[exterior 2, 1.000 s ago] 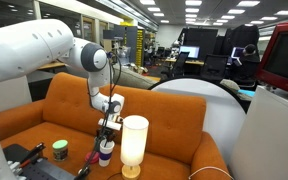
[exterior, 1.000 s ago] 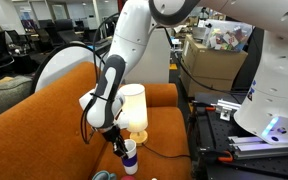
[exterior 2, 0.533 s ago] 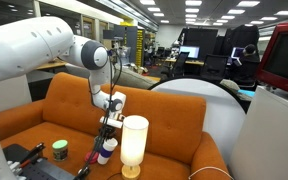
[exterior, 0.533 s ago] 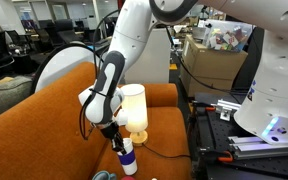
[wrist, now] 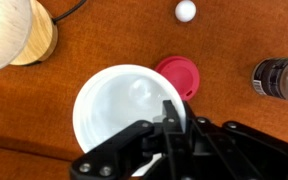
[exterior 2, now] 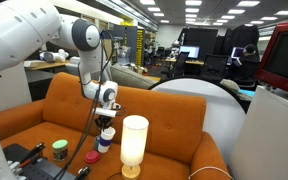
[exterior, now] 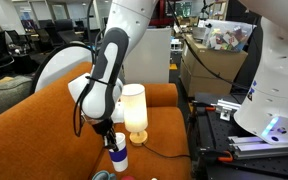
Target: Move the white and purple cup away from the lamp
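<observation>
Wrist view — cup (wrist: 124,108) near lamp (wrist: 12,32)

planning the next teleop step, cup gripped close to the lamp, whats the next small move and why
Probably carry the white and purple cup a little farther from the lamp, then set it down on bare orange surface. The gripper has one finger inside the rim, the lamp is close, and in the wrist view the cup overlaps the red disc, so releasing here seems unwise.
</observation>
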`<state>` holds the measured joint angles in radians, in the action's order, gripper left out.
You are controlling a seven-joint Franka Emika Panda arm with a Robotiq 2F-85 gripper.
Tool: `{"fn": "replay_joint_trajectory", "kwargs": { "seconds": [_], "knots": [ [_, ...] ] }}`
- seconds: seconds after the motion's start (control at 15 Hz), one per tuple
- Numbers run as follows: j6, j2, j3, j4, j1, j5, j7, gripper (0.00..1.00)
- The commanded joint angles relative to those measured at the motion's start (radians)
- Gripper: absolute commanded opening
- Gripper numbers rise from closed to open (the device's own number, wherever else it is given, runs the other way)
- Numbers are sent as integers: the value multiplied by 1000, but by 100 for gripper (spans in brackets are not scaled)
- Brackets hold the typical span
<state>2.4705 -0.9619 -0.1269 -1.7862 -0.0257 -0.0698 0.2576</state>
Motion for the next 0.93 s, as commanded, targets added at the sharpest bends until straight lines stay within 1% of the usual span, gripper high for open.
{"fn": "replay_joint_trajectory", "kwargs": {
  "seconds": [0.0, 0.2, 0.33, 0.47, 0.67, 0.87],
  "knots": [
    [110, 96, 22, -137, -81, -66, -44, 2],
    [134, 103, 22, -157, -159, -119, -68, 2],
    [130, 87, 25, -145, -214, -153, -85, 2],
    [128, 75, 26, -140, -249, -181, -92, 2],
    [133, 67, 29, -157, -281, -213, -92, 2],
    [139, 66, 20, -195, -285, -241, -74, 2]
  ]
}}
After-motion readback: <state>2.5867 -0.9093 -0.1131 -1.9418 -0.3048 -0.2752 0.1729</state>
